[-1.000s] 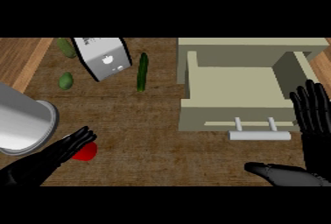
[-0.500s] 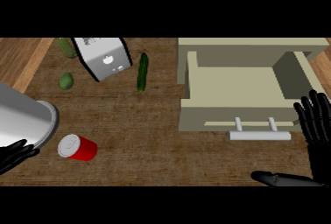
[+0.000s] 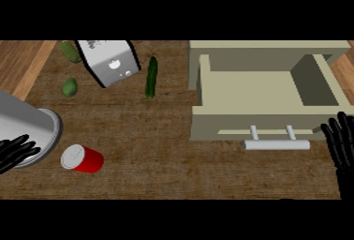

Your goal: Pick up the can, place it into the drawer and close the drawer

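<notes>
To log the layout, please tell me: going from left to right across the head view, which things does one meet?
Left hand → avocado → red can → toaster → cucumber → open drawer → drawer handle → right hand.

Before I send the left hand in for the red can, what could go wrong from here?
1. The red can stands upright beside the large metal pot; a nudge could tip it over or wedge it against the pot.
2. The left robot hand sits right at the pot, so its reach may bump it.
3. The right robot hand rests open beside the open drawer, next to the handle; an early push could close it.
</notes>
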Robot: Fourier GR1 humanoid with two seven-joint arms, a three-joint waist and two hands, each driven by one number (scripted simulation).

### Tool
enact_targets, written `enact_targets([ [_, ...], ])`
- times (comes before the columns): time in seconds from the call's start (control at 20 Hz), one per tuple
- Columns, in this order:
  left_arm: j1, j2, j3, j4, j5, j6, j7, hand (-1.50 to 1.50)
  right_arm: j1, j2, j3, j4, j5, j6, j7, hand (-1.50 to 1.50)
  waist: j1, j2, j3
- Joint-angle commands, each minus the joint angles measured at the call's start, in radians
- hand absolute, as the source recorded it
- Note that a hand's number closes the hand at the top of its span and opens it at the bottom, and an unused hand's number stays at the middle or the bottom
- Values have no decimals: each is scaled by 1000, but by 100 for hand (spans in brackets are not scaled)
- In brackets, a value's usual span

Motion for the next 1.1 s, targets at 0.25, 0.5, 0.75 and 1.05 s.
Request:
enact_targets([
  [0.25,-107,-144,11,136,-168,-94,-1,-150,9,-3,-65,47,-20,44,-48,-150,-1,0,0],
  [0.5,-159,-189,12,179,-246,-98,-3,-150,-6,-20,-93,32,-29,68,-18,-150,-1,0,0],
  [0.75,-142,-264,27,229,-390,-127,-78,-150,38,36,-61,100,16,77,-135,-150,0,0,0],
  [1.05,-229,-288,61,368,-571,-140,-219,-150,-27,-32,-143,-7,-75,100,35,-150,-3,1,-1],
])
